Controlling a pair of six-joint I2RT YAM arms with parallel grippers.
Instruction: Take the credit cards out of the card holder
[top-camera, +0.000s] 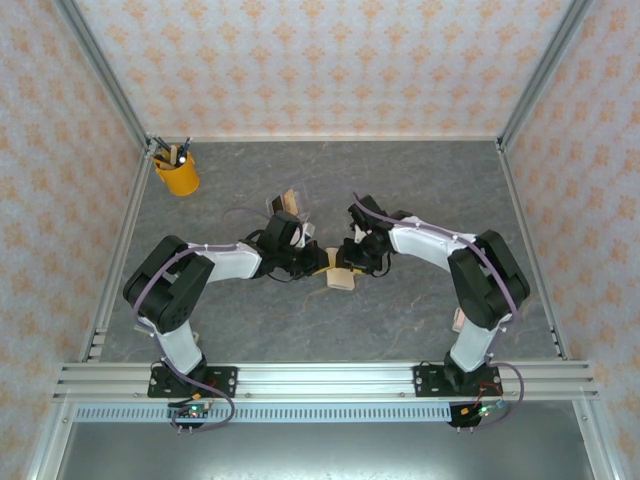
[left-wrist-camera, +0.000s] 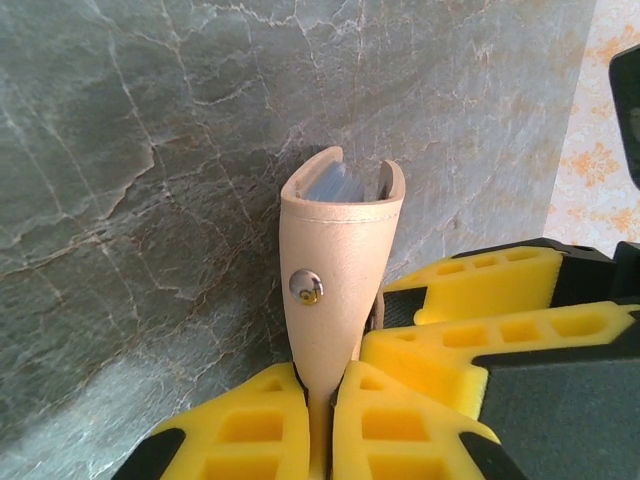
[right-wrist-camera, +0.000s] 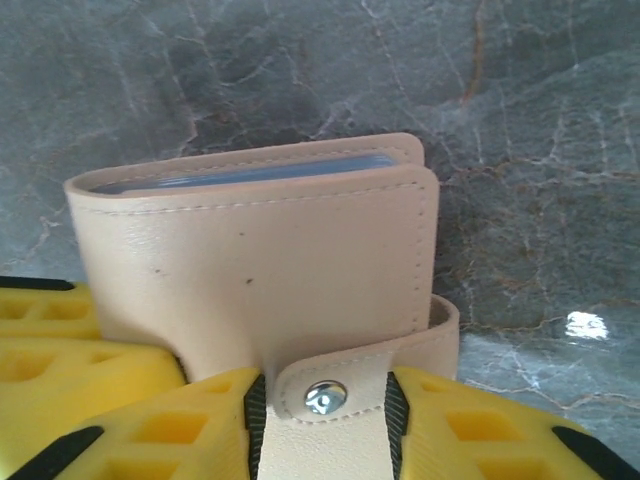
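Observation:
The tan card holder (top-camera: 340, 278) stands on edge on the grey table between my two grippers. In the left wrist view I see the card holder (left-wrist-camera: 340, 240) end-on, and my left gripper (left-wrist-camera: 322, 385) is shut on its lower end. The right wrist view faces the card holder's (right-wrist-camera: 260, 260) broad side. There my right gripper (right-wrist-camera: 325, 400) has its pads on either side of the closing tab (right-wrist-camera: 330, 430), whose snap is fastened. Blue-grey sleeves (right-wrist-camera: 240, 175) show along the top edge. The credit cards are hidden inside.
A yellow cup (top-camera: 177, 172) with pens stands at the back left. A clear acrylic stand (top-camera: 288, 203) sits just behind the left arm's wrist. Aluminium rails (top-camera: 320, 375) border the table, and the right gripper's yellow fingers (left-wrist-camera: 480, 320) crowd the holder's right side.

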